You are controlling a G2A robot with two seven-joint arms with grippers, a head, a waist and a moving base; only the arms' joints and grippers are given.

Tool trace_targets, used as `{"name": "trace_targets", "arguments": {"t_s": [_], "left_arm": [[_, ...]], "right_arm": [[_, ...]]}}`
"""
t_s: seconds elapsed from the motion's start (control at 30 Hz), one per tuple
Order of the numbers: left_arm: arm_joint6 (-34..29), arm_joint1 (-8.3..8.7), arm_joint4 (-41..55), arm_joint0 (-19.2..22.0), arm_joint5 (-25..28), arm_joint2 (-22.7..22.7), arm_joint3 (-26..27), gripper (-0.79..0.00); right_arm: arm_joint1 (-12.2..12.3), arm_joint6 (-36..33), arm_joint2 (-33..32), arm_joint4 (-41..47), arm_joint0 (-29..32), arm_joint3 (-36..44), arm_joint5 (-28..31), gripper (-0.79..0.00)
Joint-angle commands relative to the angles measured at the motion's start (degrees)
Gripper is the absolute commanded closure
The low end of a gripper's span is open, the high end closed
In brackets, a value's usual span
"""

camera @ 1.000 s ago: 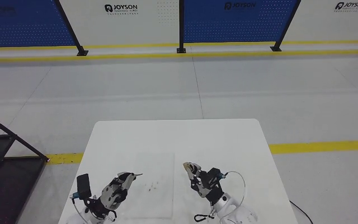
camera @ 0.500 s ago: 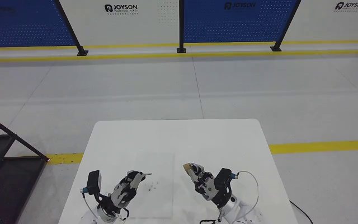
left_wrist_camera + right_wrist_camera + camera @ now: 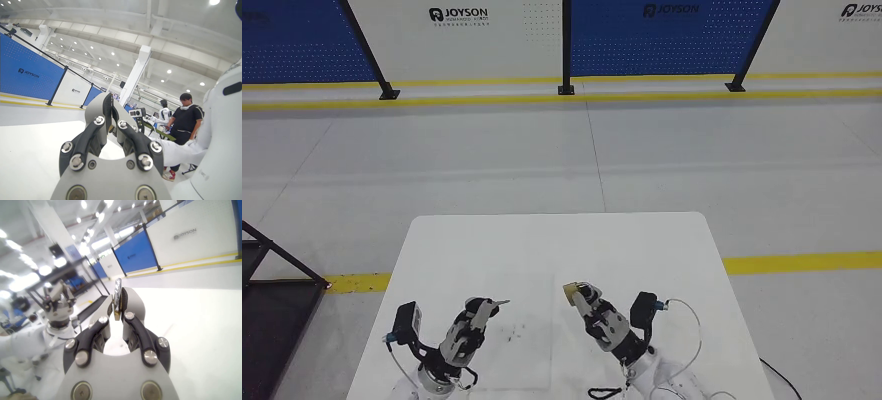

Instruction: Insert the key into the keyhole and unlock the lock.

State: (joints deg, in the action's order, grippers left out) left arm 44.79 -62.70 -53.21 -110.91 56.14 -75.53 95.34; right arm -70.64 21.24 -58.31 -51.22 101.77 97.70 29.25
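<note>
Above the white table (image 3: pixel 542 240), left hand (image 3: pixel 111 107) pinching key (image 3: pixel 504 303), right hand (image 3: pixel 118 303) clamping lock (image 3: pixel 118 289).

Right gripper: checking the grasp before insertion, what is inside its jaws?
The right gripper pinches the lock: chrome shackle protruding, brass body between the jaws. Its keyhole end is uncovered.

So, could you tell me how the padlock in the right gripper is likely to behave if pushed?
The padlock looks like brass and shiny steel, so probably rigid and heavy for its size. The right gripper holds it between ribbed pads, which should limit slipping, but its smooth metal might pivot under an off-centre push.
</note>
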Motion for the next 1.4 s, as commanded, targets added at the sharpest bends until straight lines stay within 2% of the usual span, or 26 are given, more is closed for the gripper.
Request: {"name": "trace_targets", "arguments": {"t_s": [0.0,0.1,0.23,0.37,0.83,1.37], "left_arm": [[1.8,-0.54,0.0,0.6,-0.5,2.1,-0.6,0.000],[4.1,-1.50,1.3,1.9,-0.8,5.8,-1.6,0.000],[3.5,-2.65,4.5,4.1,-0.1,10.0,-3.1,0.000],[2.9,-3.62,5.6,5.6,0.5,12.8,-4.2,0.000],[6.0,-6.21,2.5,8.7,-2.7,18.3,-7.5,0.000],[6.4,-7.93,1.9,10.8,-6.6,21.1,-8.4,0.000]], "right_arm": [[-0.4,3.1,1.6,4.4,-0.1,-0.8,4.0,0.000],[-0.7,5.4,3.0,9.9,-0.3,-2.2,9.9,0.000],[-1.0,6.5,4.3,15.1,-0.8,-3.7,15.8,0.000],[-1.2,7.4,4.7,17.6,-1.4,-4.7,18.4,0.000],[-1.4,7.2,4.9,18.0,-1.7,-5.4,18.4,0.000],[-1.4,7.2,4.9,18.0,-1.7,-5.4,18.4,0.000]]}}
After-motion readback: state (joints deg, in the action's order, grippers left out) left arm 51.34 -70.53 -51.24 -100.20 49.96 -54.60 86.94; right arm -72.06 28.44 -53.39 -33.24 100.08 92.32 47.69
